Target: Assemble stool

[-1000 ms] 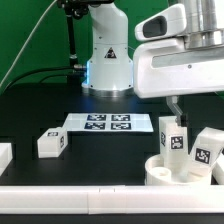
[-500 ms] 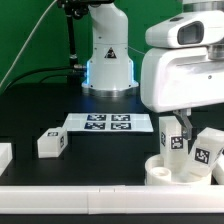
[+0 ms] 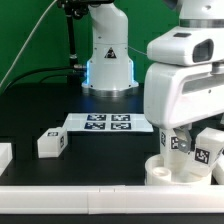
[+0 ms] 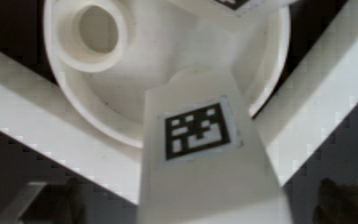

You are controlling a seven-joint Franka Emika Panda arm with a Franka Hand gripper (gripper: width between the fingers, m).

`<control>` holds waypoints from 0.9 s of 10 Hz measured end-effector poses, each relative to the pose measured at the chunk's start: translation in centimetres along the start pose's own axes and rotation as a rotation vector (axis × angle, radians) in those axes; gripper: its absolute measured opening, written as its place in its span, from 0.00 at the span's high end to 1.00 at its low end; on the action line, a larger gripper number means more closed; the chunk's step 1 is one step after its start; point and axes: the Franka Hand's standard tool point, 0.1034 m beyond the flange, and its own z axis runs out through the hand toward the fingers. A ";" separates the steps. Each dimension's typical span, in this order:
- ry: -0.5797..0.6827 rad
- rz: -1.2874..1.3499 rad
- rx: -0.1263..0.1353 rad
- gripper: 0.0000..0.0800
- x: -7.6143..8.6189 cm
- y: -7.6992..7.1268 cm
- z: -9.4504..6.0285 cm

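The round white seat (image 3: 160, 171) lies at the exterior view's lower right, against the front border. Two tagged legs stand on it: one (image 3: 178, 144) under my hand, another (image 3: 208, 150) to its left. A third leg (image 3: 52, 144) lies loose on the table at the left. My gripper (image 3: 177, 129) is low over the first leg. In the wrist view that leg (image 4: 202, 130) rises from the seat (image 4: 105, 95) between my open gripper's (image 4: 197, 208) dark fingers (image 4: 48, 200), with gaps either side. An empty socket (image 4: 96, 35) shows on the seat.
The marker board (image 3: 107, 123) lies at the table's middle, before the robot base (image 3: 107, 60). A plain white block (image 3: 4, 155) sits at the left edge. A long white border (image 3: 90, 200) runs along the front.
My hand has moved lower, coming down over the leg standing on the seat. The parts have not moved.
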 end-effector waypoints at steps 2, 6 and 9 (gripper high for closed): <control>-0.007 0.040 -0.001 0.19 0.1 -0.6 0.3; -0.008 0.183 -0.003 0.47 0.0 -0.3 0.3; -0.008 0.384 -0.004 0.58 -0.1 -0.2 0.3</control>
